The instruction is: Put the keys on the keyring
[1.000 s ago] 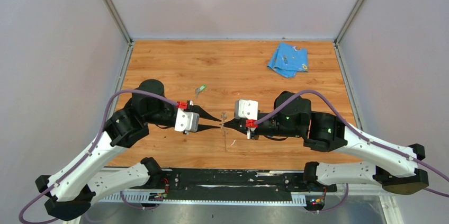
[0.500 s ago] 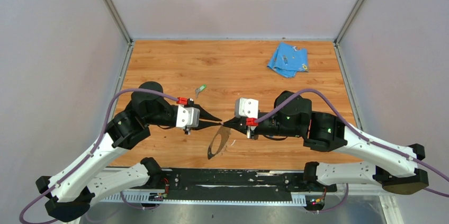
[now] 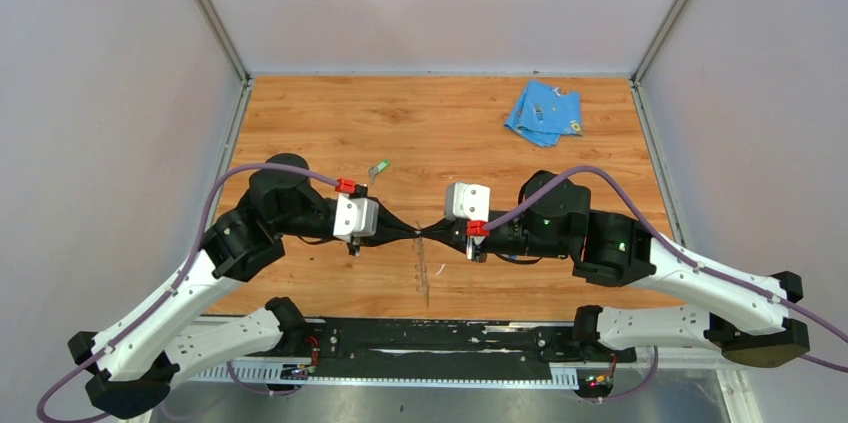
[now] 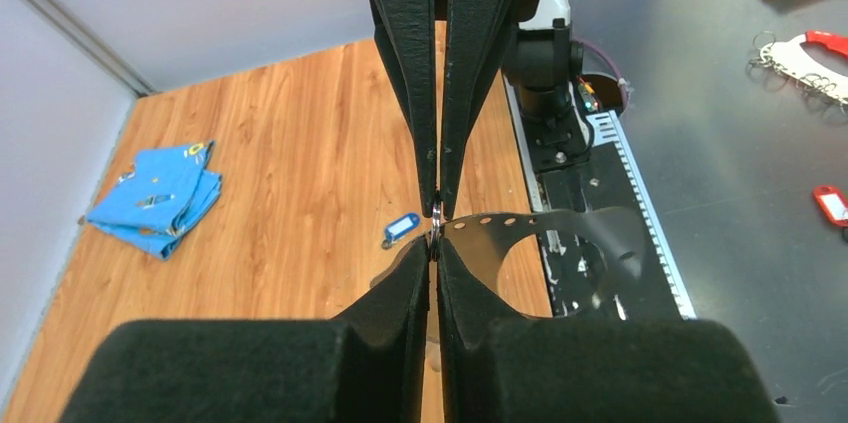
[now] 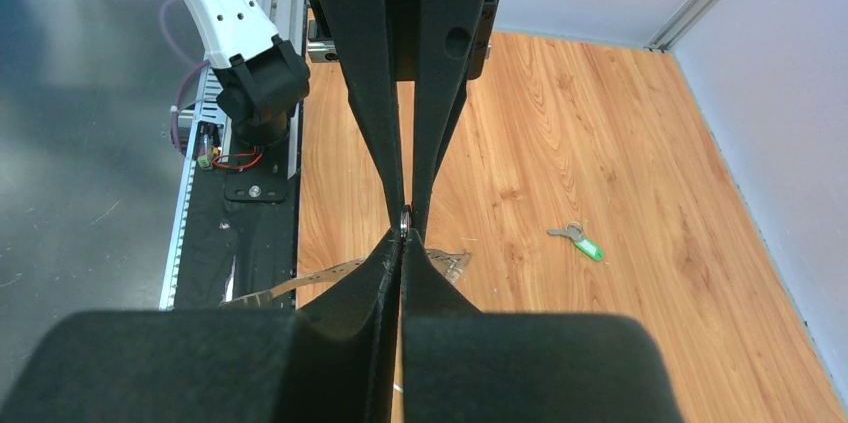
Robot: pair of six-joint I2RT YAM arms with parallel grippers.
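My left gripper (image 3: 412, 233) and right gripper (image 3: 429, 233) meet tip to tip above the middle of the table. Both are shut on the top of the keyring (image 3: 424, 275), a thin grey perforated band that hangs edge-on below them. In the left wrist view my left gripper (image 4: 435, 243) pinches the keyring (image 4: 590, 228), whose loop curves off to the right. In the right wrist view my right gripper (image 5: 403, 238) pinches the keyring (image 5: 320, 273) too. The green-headed key (image 3: 380, 168) (image 5: 580, 241) lies on the wood. The blue-headed key (image 4: 402, 228) lies on the table below my right gripper.
A folded light-blue cloth (image 3: 543, 111) (image 4: 155, 198) lies at the far right of the wooden table (image 3: 330, 123). A black rail (image 3: 440, 338) with the arm bases runs along the near edge. Grey walls close in the other three sides.
My left gripper has closed on the keyring's top, opposite the right gripper's tips. The band swung face-on half a second ago and hangs edge-on again now.
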